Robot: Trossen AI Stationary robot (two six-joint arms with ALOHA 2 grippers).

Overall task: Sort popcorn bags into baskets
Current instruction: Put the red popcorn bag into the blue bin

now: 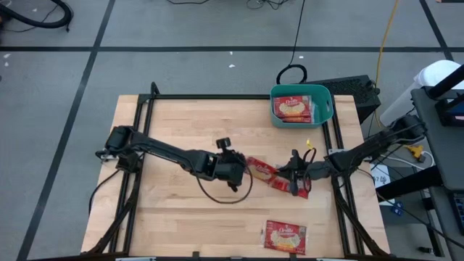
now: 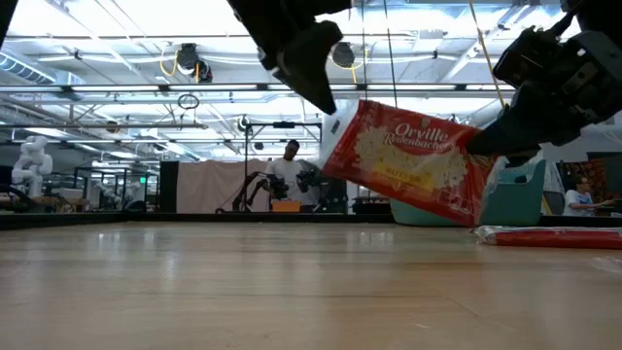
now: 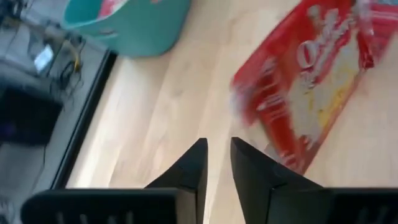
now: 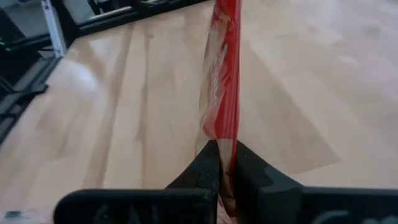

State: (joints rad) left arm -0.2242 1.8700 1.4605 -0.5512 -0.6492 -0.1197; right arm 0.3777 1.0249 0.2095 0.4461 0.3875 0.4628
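Note:
One red popcorn bag (image 2: 413, 160) hangs in the air between the two grippers, tilted, its popcorn picture facing the near edge. My right gripper (image 4: 227, 149) is shut on it. My left gripper (image 3: 219, 152) stands just left of the bag (image 3: 311, 81), fingers a narrow gap apart with nothing between them. The teal basket (image 1: 324, 109) sits at the table's far right with a bag (image 1: 292, 107) lying in it. Another bag (image 1: 285, 237) lies flat near the near edge. My right gripper pinches the bag between its two fingers at the right-hand end (image 2: 474, 146), coming level from the table's right. The wrist view shows the bag edge-on (image 4: 225, 124), running straight away from the fingers. It is lifted clear of the table and tilted, left end higher.
Black frame rails run along the table's left and right sides (image 1: 341, 196). Bare wood lies to the left and near middle (image 1: 181, 210). Beyond the far edge the low view shows a room with a person (image 2: 290, 170) and other equipment.

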